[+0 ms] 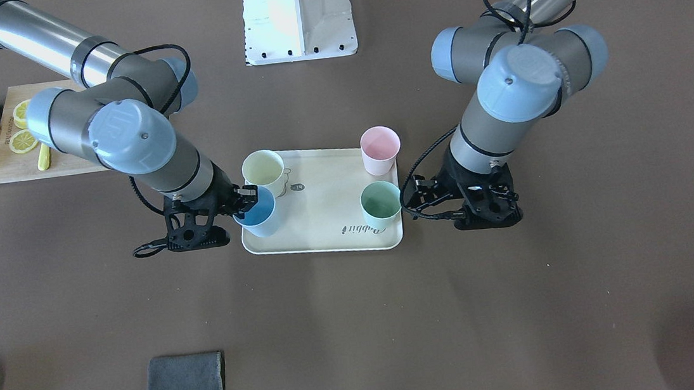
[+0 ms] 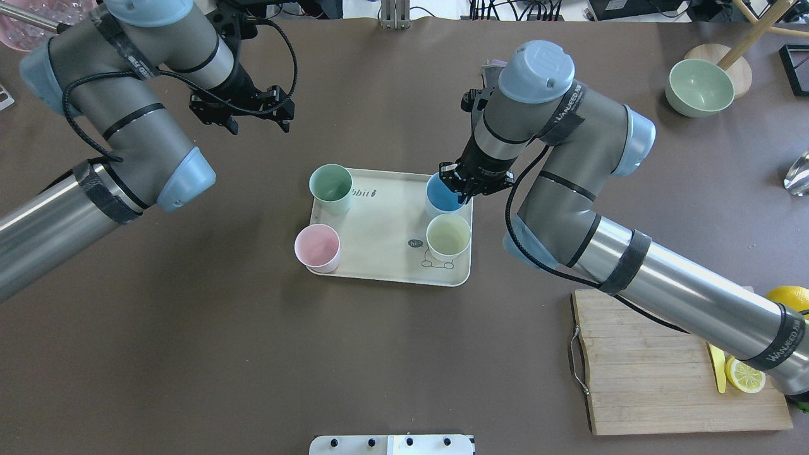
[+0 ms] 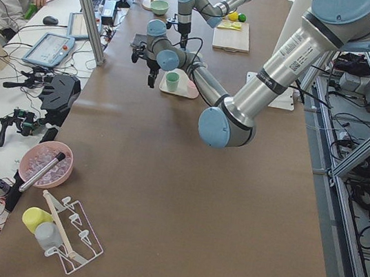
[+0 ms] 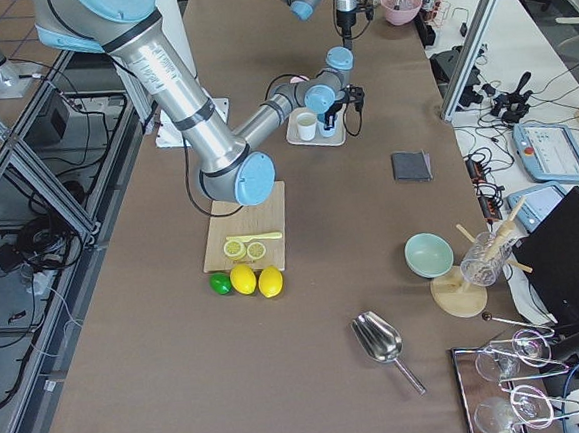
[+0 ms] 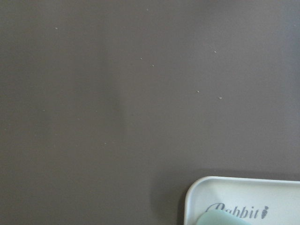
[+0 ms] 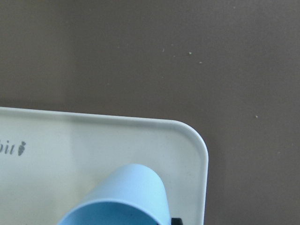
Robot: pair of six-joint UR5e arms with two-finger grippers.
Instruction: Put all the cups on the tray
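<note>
Overhead exterior view: my right gripper [image 2: 459, 186] is pinching the rim wall of the matte light blue tapered tumbler [image 2: 440, 196] at the 1 o'clock corner of the cream rectangular tray [image 2: 385, 237]. The mint green tumbler [image 2: 330, 188] stands at 11 o'clock on it, the pink tumbler [image 2: 317, 246] at 7 and the pale yellow tumbler [image 2: 448, 237] at 5 — so I judge this the last placement. Whether the blue base is seated I cannot tell. Next I should settle it flat, release, then lift straight up, clear of the yellow one just beside. My left gripper [image 2: 249, 115] hangs spread and empty above the brown worktop [image 2: 189, 354], at 10 o'clock from the tray.
</note>
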